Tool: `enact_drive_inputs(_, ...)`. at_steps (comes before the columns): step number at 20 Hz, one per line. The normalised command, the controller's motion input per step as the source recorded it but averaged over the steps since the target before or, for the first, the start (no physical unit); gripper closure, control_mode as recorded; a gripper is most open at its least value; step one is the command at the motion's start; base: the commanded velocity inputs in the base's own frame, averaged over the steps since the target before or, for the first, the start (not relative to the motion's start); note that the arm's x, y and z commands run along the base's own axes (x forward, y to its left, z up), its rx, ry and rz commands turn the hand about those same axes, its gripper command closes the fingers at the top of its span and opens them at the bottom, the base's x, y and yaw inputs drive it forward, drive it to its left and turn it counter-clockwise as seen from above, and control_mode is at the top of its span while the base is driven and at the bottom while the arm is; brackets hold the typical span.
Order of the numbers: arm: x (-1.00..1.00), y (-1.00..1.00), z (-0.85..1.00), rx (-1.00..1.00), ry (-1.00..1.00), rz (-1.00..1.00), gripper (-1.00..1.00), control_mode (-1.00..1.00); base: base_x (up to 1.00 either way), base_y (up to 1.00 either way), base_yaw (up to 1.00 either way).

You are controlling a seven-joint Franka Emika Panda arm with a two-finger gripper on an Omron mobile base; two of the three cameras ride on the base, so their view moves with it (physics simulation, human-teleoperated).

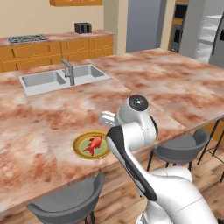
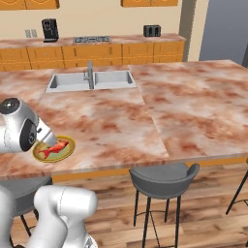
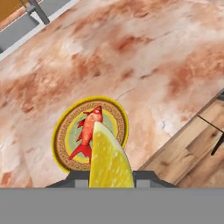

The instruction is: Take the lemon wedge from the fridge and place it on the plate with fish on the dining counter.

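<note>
1. The lemon wedge [image 3: 109, 159] is a bright yellow, pitted crescent. In the hand view it stands upright with its pointed tip up, clamped between the jaws, above the plate's near edge.
2. The plate [image 1: 79, 148] is small and round, olive-gold with a darker patterned rim. It lies flat on the desk near its front edge.
3. The fish [image 1: 93, 144] is red-orange and lies across the plate's middle, inside the rim.
4. The desk [image 2: 193, 106] has a pinkish-brown marbled top.
5. The fridge [image 1: 205, 35] stands far right with white shelves showing.
</note>
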Motion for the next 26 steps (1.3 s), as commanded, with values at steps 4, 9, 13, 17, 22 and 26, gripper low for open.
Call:
enact_drive_inputs(4,0.32,-0.01,-0.55,0.14,0.12,0.0,1.0,-1.0,0.0,0.0,0.0)
enact_drive_inputs(9,0.67,0.0,-0.41,0.15,0.13,0.0,1.0,-1.0,0.0,0.0,0.0)
enact_drive_inputs(13,0.49,0.07,-0.02,-0.01,0.05,-0.04,1.0,-1.0,0.0,0.0,0.0)
enact_drive_inputs(17,0.44,0.11,-0.09,0.0,0.01,-0.08,1.0,-1.0,0.0,0.0,0.0)
enact_drive_inputs(22,0.06,0.0,-0.5,0.0,0.09,-0.02,1.0,-1.0,0.0,0.0,0.0)
enact_drive_inputs(26,0.03,0.0,-0.49,0.0,0.06,0.0,1.0,-1.0,0.0,0.0,0.0)
